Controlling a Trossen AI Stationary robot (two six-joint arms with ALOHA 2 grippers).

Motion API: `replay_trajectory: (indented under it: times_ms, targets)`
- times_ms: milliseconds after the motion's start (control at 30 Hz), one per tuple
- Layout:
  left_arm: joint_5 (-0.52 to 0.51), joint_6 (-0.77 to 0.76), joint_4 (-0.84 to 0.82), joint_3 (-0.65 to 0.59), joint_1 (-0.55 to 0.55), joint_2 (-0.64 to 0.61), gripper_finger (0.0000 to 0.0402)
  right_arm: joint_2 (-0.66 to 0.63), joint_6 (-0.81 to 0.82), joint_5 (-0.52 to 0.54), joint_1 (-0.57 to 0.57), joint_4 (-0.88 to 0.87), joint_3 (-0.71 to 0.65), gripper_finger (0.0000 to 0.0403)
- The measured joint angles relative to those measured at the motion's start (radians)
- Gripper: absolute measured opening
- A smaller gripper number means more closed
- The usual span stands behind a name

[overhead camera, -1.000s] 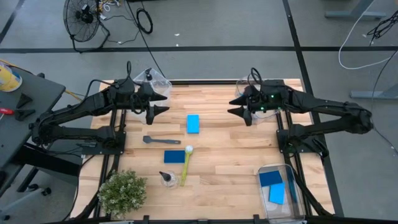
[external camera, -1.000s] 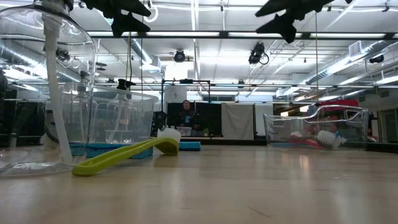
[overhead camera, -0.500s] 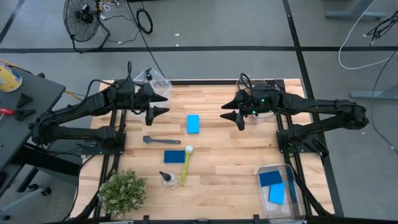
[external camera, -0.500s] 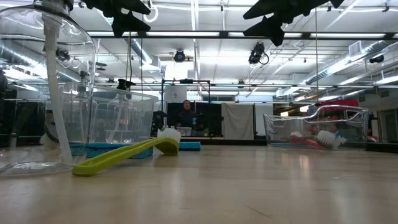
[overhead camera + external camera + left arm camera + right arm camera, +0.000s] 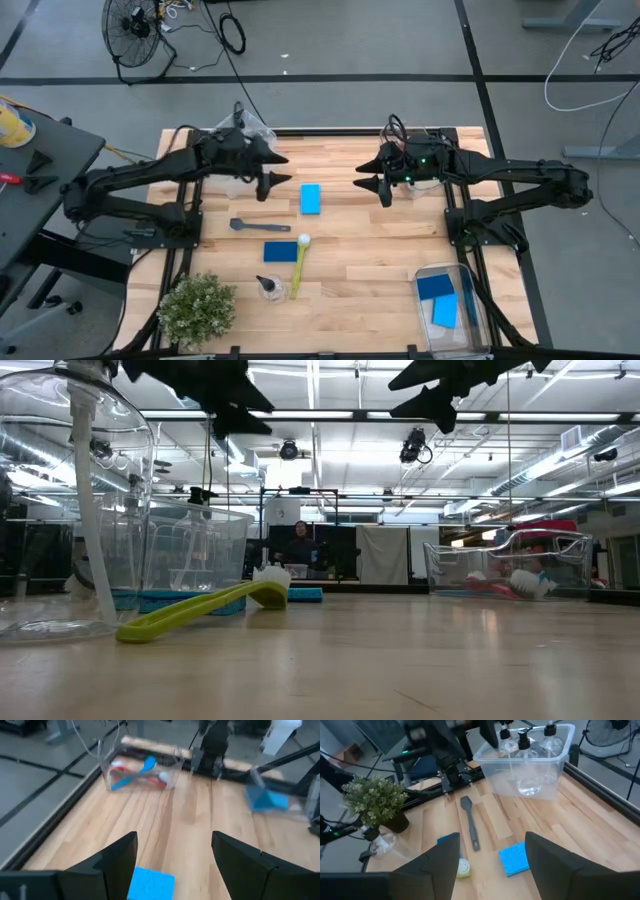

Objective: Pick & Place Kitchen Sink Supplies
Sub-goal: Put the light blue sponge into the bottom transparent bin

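- Nearest you on the surface (image 5: 380,260): a clear bottle (image 5: 268,288) and the yellow-green brush (image 5: 299,262).
- Next, a blue sponge (image 5: 281,251) and the grey brush (image 5: 258,226).
- Farther, another sponge (image 5: 311,198) lies between your left hand (image 5: 274,170) and right hand (image 5: 372,179); both hover spread wide, empty.

Right end effector (image 5: 490,865): fingers spread, nothing between them. On the wooden desk (image 5: 580,835): blue sponge (image 5: 514,859), grey brush (image 5: 470,827) beside it, second blue sponge (image 5: 448,839) partly hidden. Clear bin (image 5: 530,765) holds black-topped bottles (image 5: 524,742). Potted plant (image 5: 375,800) near the left edge.
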Motion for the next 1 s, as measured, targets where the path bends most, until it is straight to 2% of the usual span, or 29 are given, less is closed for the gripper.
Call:
replay_trajectory:
  times_ms: [167,367,567,1000]
  targets:
    - [0.034,0.028,-0.005,0.000,0.000,0.123,0.0259,0.000,0.011,-0.003,0.000,0.000,0.000,0.0224]
    - [0.036,0.153,0.001,0.000,0.001,0.258,0.0259,0.000,0.012,-0.003,0.000,0.000,0.000,0.0224]
    - [0.029,0.251,0.077,0.000,0.001,0.365,0.0259,0.000,0.012,-0.004,0.000,-0.003,0.000,0.0224]
    - [0.031,0.251,0.154,0.000,0.047,0.561,0.0259,0.000,-0.008,-0.003,0.000,-0.020,0.000,0.0224]
